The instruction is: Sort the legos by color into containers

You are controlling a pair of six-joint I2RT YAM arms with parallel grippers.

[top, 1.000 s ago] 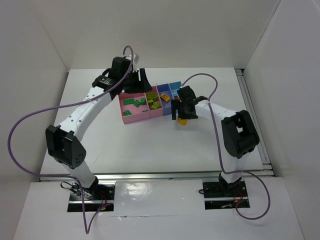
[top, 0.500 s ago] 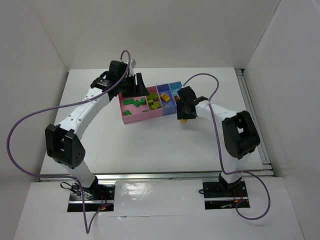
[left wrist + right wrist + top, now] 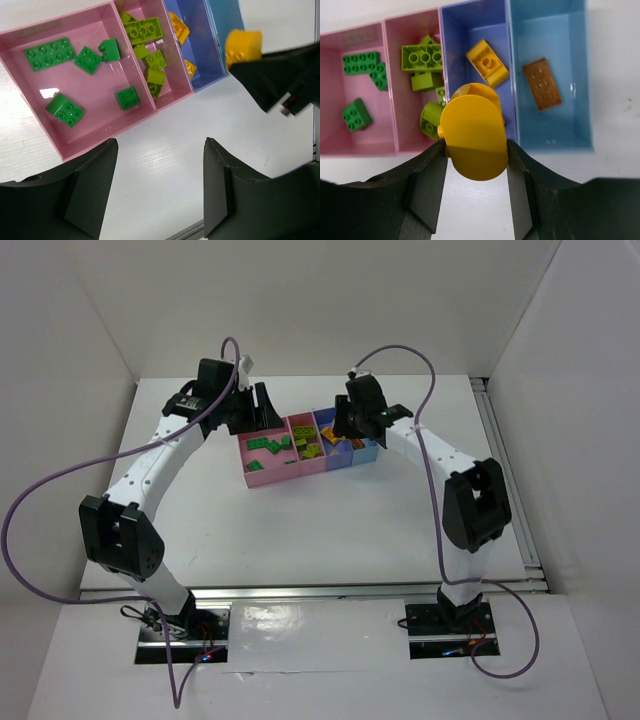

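Sorting looks close to finished. Landmark is the row of four joined bins. The wide pink bin [image 3: 95, 125] at the row's left end holds only dark green bricks [image 3: 50, 52]. The narrow pink bin [image 3: 400, 120] next along holds lime-green bricks [image 3: 422, 57]. The violet-blue bin [image 3: 455, 30] holds orange-yellow bricks [image 3: 487, 62], and the light blue bin [image 3: 560, 40] at the right end has a single brown-orange plate [image 3: 542, 84]. No colour sits in the wrong bin as far as the views show. From overhead no loose piece shows on the white surface [image 3: 330, 530] around the row, so the one piece in the air is probably the last. The right fingers [image 3: 427, 185] pinch a yellow brick [image 3: 474, 130] from both sides. They hold it above the near end of the row, about over the violet-blue bin, though the views do not settle the exact bin. What is left, by my reading, is to release it among the matching orange-yellow ones. The left fingers [image 3: 90, 185] are spread with nothing between them, hanging over the surface just off the near wall of the wide pink bin. Materials: hard glossy plastic throughout. The bricks are blocky with round studs on top, and the held one shows a smooth rounded face. The brown-orange plate is thin and flat. The bins are straight-walled, open-topped and slightly shiny — a glare spot sits on the wide pink floor.
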